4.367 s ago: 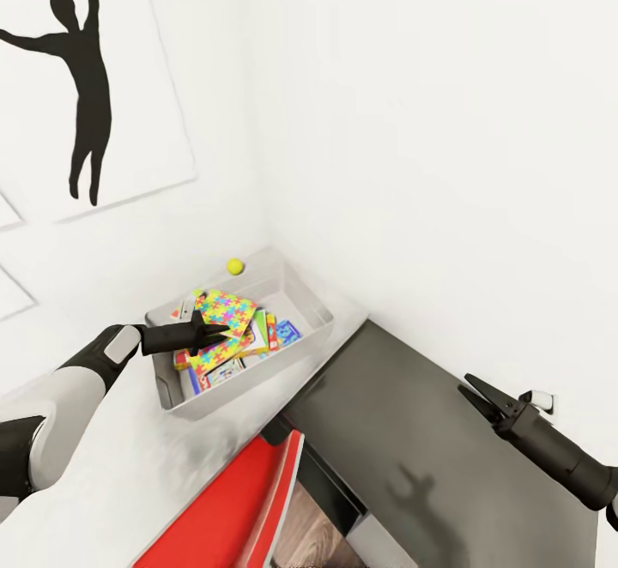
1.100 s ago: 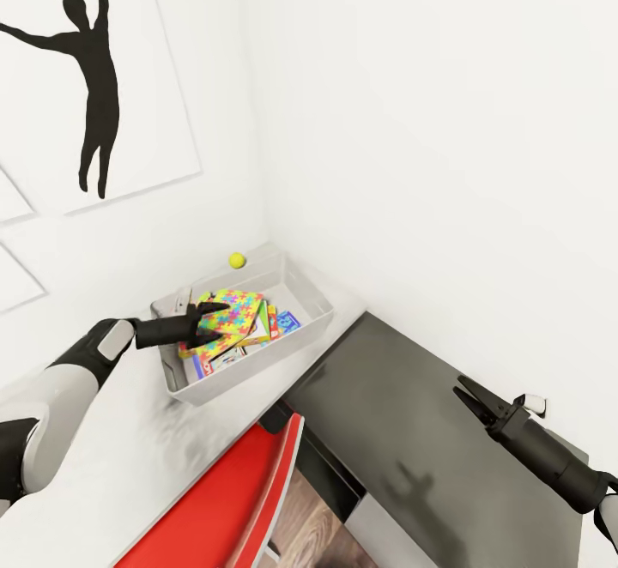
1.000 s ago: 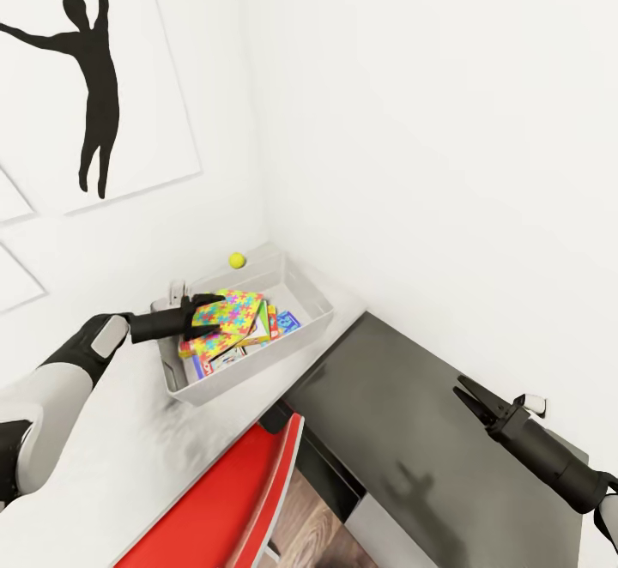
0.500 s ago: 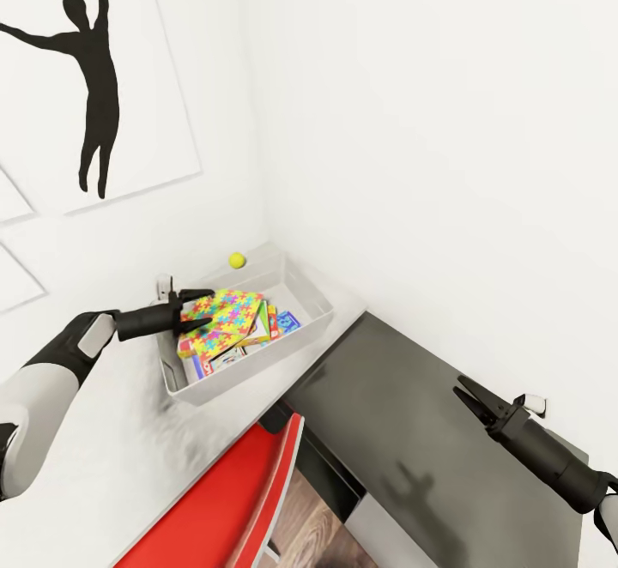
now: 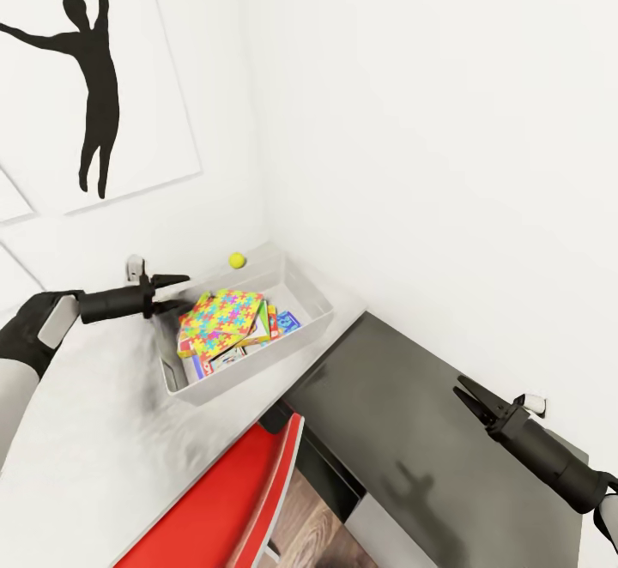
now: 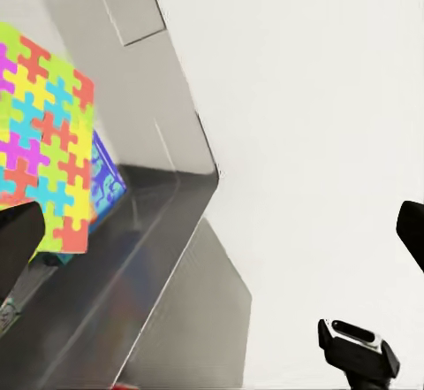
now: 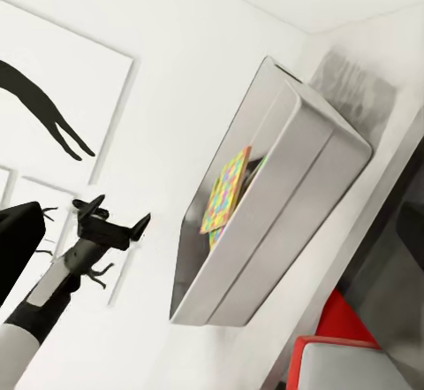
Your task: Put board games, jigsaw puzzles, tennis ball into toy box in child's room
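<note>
White corner walls frame the tabletop (image 5: 103,431), where the toy box (image 5: 313,328) holds jigsaw puzzles (image 5: 221,322) over game boxes (count unclear), leaving, I judge, the tennis ball (image 5: 236,260) behind it; left gripper (image 5: 176,292) spread, empty; right gripper (image 5: 463,397) apart.
</note>
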Available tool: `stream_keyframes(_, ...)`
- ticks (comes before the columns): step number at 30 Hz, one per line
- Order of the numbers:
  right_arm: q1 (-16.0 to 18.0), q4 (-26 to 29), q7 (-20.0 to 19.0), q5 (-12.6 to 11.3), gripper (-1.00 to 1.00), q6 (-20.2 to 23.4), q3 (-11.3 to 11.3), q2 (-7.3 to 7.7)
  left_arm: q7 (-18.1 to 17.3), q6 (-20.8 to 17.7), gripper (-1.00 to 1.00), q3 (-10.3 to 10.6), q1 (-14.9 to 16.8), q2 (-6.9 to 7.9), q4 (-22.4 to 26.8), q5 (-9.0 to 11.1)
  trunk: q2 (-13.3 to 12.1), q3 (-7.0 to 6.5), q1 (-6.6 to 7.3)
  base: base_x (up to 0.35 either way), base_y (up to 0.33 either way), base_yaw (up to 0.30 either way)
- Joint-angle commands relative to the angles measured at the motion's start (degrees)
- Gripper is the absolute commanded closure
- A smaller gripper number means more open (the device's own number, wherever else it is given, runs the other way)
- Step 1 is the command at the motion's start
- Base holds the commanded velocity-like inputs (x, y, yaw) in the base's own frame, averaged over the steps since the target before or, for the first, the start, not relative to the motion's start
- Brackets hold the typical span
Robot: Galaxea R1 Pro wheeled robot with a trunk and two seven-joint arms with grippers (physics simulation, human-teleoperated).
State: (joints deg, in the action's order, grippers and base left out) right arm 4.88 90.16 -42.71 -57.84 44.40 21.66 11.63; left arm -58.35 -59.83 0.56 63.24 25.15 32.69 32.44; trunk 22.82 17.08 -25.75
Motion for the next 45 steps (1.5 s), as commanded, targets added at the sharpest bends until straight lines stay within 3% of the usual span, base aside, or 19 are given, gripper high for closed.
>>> stream_keyframes(1,0.04,0.01,-0.01,-0.16,-1.00,0.33,0.05,0.01,-0.35,-0.17,-1.00,0.72,-0.01,0.77,1.32,-0.16,0.10,0.11,-0.04,0.000,0.000,0.000)
stream_keyframes(3,0.04,0.01,0.02,-0.16,-1.00,0.33,0.05,0.03,-0.69,-0.17,-1.00,1.88,-0.17,2.22,3.71,-0.15,0.10,0.11,-0.04,0.000,0.000,0.000)
stream_keyframes(6,0.04,0.13,0.18,-0.07,-1.00,0.28,0.05,0.04,-1.46,-0.17,-1.00,4.54,-0.46,6.38,8.34,-0.22,0.10,0.11,-0.04,0.000,0.000,0.000)
stream_keyframes(9,0.10,0.25,0.91,0.11,-1.00,0.20,-0.04,0.09,-1.61,-0.17,-1.00,5.32,-0.54,9.59,9.70,-0.32,0.10,0.11,-0.04,0.000,0.000,0.000)
stream_keyframes(12,0.18,0.32,2.25,0.35,-1.00,0.16,-0.14,0.08,-1.63,-0.17,-1.00,5.53,-0.56,11.54,10.72,-0.39,0.10,0.11,-0.04,0.000,0.000,0.000)
stream_keyframes(17,0.84,0.36,6.47,0.55,-1.00,0.11,-1.81,-0.27,-1.41,-0.17,-1.00,5.75,-0.57,12.77,13.11,-1.36,0.10,0.11,-0.04,0.000,0.000,0.000)
stream_keyframes(21,7.01,0.39,15.40,0.53,-1.00,0.89,-6.49,-0.58,-1.33,-0.17,-1.00,5.74,-0.53,13.06,14.39,-5.33,0.10,0.11,-0.04,0.000,0.000,0.000)
stream_keyframes(23,13.34,0.38,21.62,0.49,-1.00,2.80,-10.75,-1.03,-1.33,-0.17,-1.00,5.67,-0.49,13.02,14.62,-7.40,0.10,0.11,-0.04,0.000,0.000,0.000)
stream_keyframes(24,18.09,0.37,26.95,0.49,-1.00,5.07,-14.64,-1.84,-1.33,-0.17,-1.00,5.69,-0.49,12.93,14.70,-8.45,0.10,0.11,-0.04,0.000,0.000,0.000)
stream_keyframes(25,20.66,0.34,30.13,0.47,-1.00,6.34,-16.63,-2.46,-1.33,-0.17,-1.00,5.72,-0.49,12.87,14.73,-8.85,0.10,0.11,-0.04,0.000,0.000,0.000)
stream_keyframes(27,31.31,-0.44,45.48,0.39,-1.00,10.95,-23.48,-6.26,-1.10,-0.17,-1.00,5.75,-0.49,12.63,14.78,-9.85,0.10,0.11,-0.04,0.000,0.000,0.000)
stream_keyframes(29,36.30,-2.17,54.32,0.30,-1.00,12.35,-25.85,-9.05,-0.91,-0.17,-1.00,5.78,-0.48,12.51,14.80,-10.10,0.10,0.11,-0.04,0.000,0.000,0.000)
stream_keyframes(30,40.82,-5.31,63.20,0.12,-1.00,13.41,-27.49,-12.14,-0.69,-0.17,-1.00,5.87,-0.48,12.31,14.82,-10.26,0.10,0.11,-0.04,0.000,0.000,0.000)
stream_keyframes(32,44.72,-9.24,71.55,-0.02,-1.00,14.32,-28.56,-15.21,-0.51,-0.17,-1.00,6.08,-0.47,11.93,14.82,-10.37,0.10,0.11,-0.04,0.000,0.000,0.000)
stream_keyframes(33,47.88,-13.34,78.92,-0.12,-1.00,14.94,-29.27,-17.82,-0.34,-0.17,-1.00,6.45,-0.47,11.55,14.80,-10.43,0.10,0.11,-0.04,0.000,0.000,0.000)
stream_keyframes(35,51.02,-18.45,87.70,-0.27,-1.00,15.49,-29.95,-20.80,-0.18,-0.16,-1.00,7.10,-0.48,11.18,14.72,-10.49,0.10,0.11,-0.04,0.000,0.000,0.000)
stream_keyframes(39,53.22,-21.56,94.73,-0.36,-1.00,15.60,-30.84,-21.63,0.42,0.03,-1.00,7.76,-0.44,10.92,14.53,-10.43,0.10,0.11,-0.04,0.000,0.000,0.000)
stream_keyframes(40,53.87,-20.60,97.04,-0.40,-1.00,15.60,-31.35,-21.63,2.44,0.01,-1.00,7.84,-0.46,10.80,14.45,-10.42,0.10,0.11,-0.04,0.000,0.000,0.000)
stream_keyframes(45,53.76,-19.21,97.93,-0.42,-1.00,15.60,-31.54,-21.63,4.11,-0.08,-1.00,7.78,-0.43,10.73,14.48,-10.52,0.10,0.11,-0.04,0.000,0.000,0.000)
